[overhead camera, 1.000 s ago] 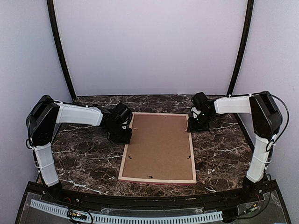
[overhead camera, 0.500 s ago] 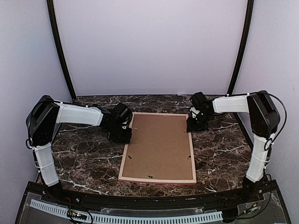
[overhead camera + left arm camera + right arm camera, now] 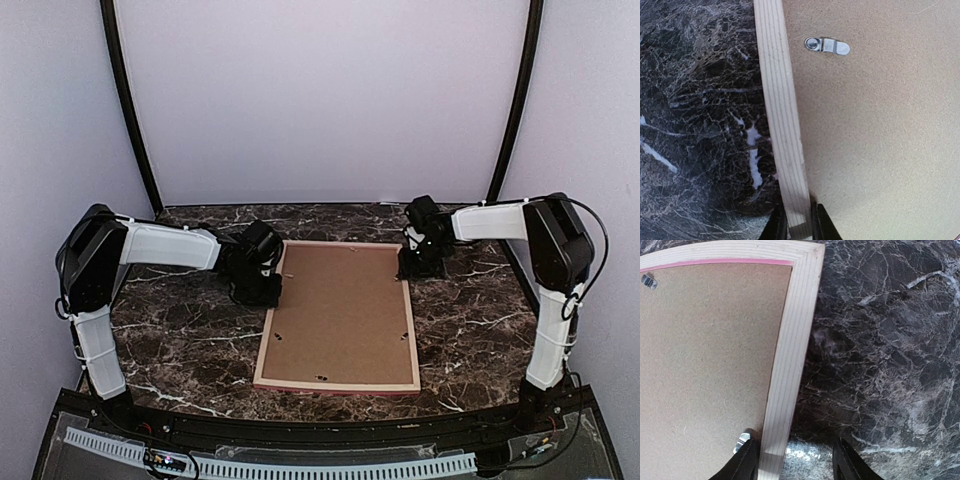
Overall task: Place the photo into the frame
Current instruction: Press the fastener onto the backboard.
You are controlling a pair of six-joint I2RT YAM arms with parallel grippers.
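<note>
The frame (image 3: 335, 386) lies face down in the middle of the dark marbled surface (image 3: 180, 340), its pale wooden back up and its long sides running from the near edge away to the far wall (image 3: 320, 100). A brown backing board (image 3: 340, 315) fills it, and small metal clips (image 3: 320, 378) sit along the board's edges. Farther back, at the left rail near the far left corner, the left tool (image 3: 799, 221) is clamped on the frame, one black finger (image 3: 777, 227) pressed to each side of the wooden strip, with a silver clip (image 3: 827, 46) on the board beyond. At the far right corner the right tool (image 3: 795, 460) straddles the right rail with its fingers apart: one over the board just beside the rail, the other over bare marble.
</note>
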